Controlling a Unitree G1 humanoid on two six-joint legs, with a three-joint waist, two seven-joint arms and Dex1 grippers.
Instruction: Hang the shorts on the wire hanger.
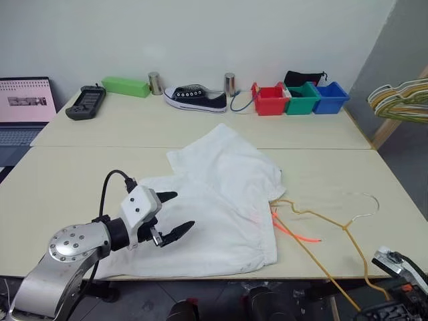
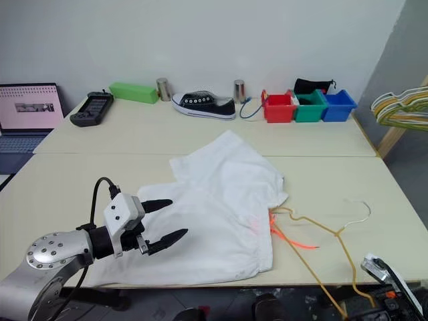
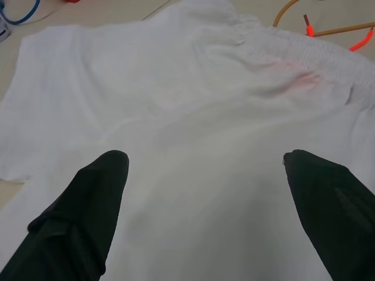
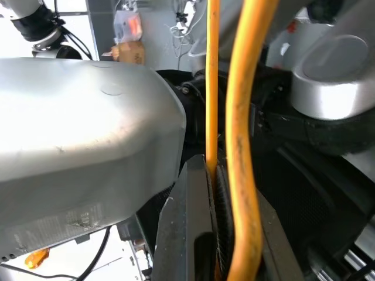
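The white shorts lie flat on the near table, with the waistband toward the right and the neon orange drawstring trailing out of it. My left gripper hovers open over the shorts' front left part. In the left wrist view its black fingers stand wide apart above the fabric. The yellowish wire hanger lies right of the waistband, hook toward the right, and its lower end runs past the table's front edge. In the right wrist view my right gripper is shut on the hanger's wire.
On the far table stand a black shoe, red, green and blue bins, a green box, a controller and two metal cylinders. A laptop sits at left. A bunch of coloured hangers hangs at right.
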